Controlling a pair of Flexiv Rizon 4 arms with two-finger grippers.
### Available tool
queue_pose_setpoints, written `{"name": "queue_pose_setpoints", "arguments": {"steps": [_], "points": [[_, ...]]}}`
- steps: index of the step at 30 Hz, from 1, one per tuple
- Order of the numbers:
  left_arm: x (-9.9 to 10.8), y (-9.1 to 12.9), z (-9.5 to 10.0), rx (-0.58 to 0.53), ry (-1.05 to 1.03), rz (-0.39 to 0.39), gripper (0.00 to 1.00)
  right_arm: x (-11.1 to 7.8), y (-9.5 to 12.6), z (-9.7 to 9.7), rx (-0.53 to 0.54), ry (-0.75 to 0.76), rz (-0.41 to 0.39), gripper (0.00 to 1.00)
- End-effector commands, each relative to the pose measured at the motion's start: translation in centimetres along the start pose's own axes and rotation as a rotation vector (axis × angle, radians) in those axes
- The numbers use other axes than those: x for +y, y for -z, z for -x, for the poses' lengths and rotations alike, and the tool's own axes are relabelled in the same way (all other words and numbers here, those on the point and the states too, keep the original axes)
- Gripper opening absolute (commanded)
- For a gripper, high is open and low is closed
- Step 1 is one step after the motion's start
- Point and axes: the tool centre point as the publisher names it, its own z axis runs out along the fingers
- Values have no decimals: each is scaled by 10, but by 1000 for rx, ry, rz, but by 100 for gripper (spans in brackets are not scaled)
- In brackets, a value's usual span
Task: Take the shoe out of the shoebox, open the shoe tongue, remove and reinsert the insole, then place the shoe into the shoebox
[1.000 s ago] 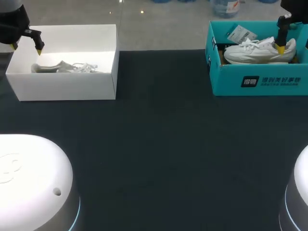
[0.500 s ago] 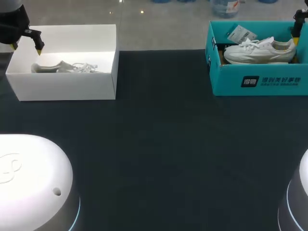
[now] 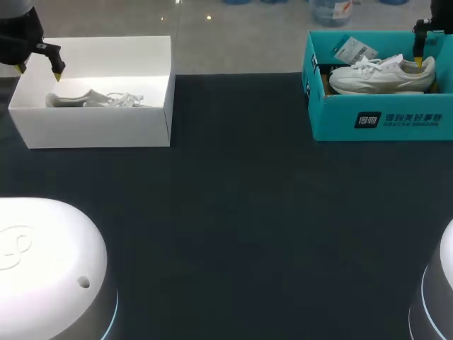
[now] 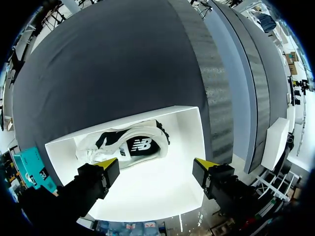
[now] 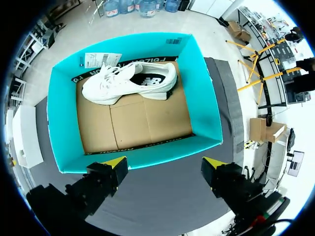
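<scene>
A white sneaker [image 5: 130,81] lies on its side on the brown cardboard floor of the teal shoebox [image 5: 204,105], along the far wall. My right gripper [image 5: 164,163] hangs open above the box's near wall and holds nothing. In the head view one of its fingertips [image 3: 418,62] shows over the sneaker's [image 3: 382,75] heel in the teal shoebox [image 3: 382,120]. A second white sneaker [image 4: 123,145] lies in the white box [image 4: 189,128]. My left gripper [image 4: 156,167] stands open above it, near that white box's [image 3: 99,127] back left corner, where the gripper [image 3: 39,71] is empty.
A paper tag [image 5: 101,60] leans in a far corner of the teal box. The dark table [image 3: 233,212] stretches between the two boxes, which sit at its far edge.
My right gripper swung out to the right, then came back a little to the left, and is now lower. The left arm has not moved.
</scene>
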Motion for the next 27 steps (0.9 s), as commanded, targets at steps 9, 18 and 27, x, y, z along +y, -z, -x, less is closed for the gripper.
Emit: {"name": "queue_pose_setpoints", "arguments": {"steps": [9,18,27], "points": [[0,0,-1,1,-1,-1,100,16,-11,-9,4,16,-42,100],[0,0,-1,1,-1,-1,100,16,-11,-9,4,16,-42,100],[0,0,-1,1,-1,-1,100,20,-13,-6,14,-7,-17,100]]}}
